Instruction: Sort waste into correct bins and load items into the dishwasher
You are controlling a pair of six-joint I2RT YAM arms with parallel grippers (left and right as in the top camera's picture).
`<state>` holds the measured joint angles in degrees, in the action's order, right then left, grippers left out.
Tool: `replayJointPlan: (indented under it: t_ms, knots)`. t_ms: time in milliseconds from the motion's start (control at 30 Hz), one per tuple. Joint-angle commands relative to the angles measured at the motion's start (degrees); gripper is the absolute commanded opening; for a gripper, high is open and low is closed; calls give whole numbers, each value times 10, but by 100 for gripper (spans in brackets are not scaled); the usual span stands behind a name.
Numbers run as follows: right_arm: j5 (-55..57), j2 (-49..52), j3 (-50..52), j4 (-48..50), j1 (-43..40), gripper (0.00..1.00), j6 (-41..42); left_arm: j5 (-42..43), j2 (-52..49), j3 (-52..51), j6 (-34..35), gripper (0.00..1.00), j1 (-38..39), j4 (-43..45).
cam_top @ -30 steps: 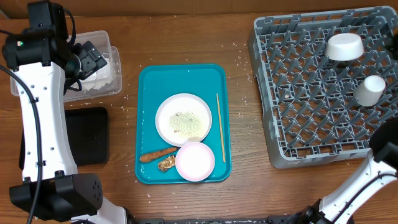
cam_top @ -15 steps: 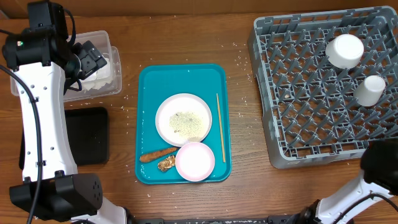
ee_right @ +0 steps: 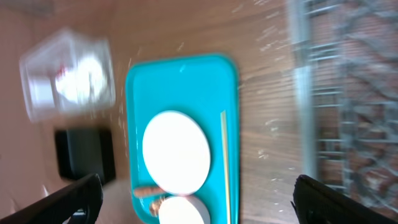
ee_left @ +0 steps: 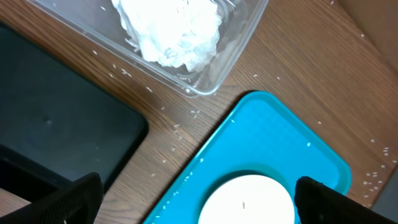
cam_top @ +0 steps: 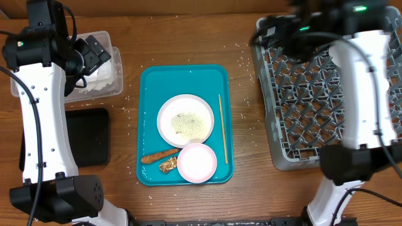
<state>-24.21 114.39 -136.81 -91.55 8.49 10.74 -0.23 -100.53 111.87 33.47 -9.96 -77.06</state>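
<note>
Here the right hand (ee_right: 199, 198) hangs spread and empty, a corner of the dish rack (cam_top: 295, 113) beneath it, plate (cam_top: 185, 120) and bowl (cam_top: 197, 162) on the teal tray (cam_top: 151, 88) beyond, while the left hand (ee_left: 199, 200), likewise spread, hovers with the clear tub (cam_top: 108, 78) of napkins (ee_left: 171, 28) just below.

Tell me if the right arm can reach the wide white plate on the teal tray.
Probably yes: the wide white plate lies uncovered, and the open right gripper hangs nearby with nothing between.
</note>
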Motion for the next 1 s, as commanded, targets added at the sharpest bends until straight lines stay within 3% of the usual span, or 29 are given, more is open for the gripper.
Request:
replayJointPlan:
  t_ms: [0, 200, 300, 333, 400, 467, 733, 967]
  knots:
    - [91, 17, 10, 2, 88, 100, -24, 23, -3, -1, 32, 100, -1, -6]
    - [126, 56, 11, 2, 184, 100, -17, 33, -3, -1, 27, 100, -1, -67]
    - [126, 71, 11, 1, 213, 100, -17, 33, -3, -1, 27, 87, -1, -95]
    - [126, 74, 11, 1, 221, 100, -17, 33, -3, -1, 27, 88, -1, -103]
    - [126, 79, 11, 0, 234, 100, -17, 34, -3, -1, 27, 100, -1, -128]
    - [126, 80, 11, -5, 240, 100, -16, 49, -3, -1, 20, 100, -1, -160]
    - [139, 76, 9, -34, 188, 100, 28, 197, -3, -1, -135, 100, 25, -166]
    - [101, 77, 10, -55, 101, 100, 30, 180, -3, -1, -137, 100, 104, -134]
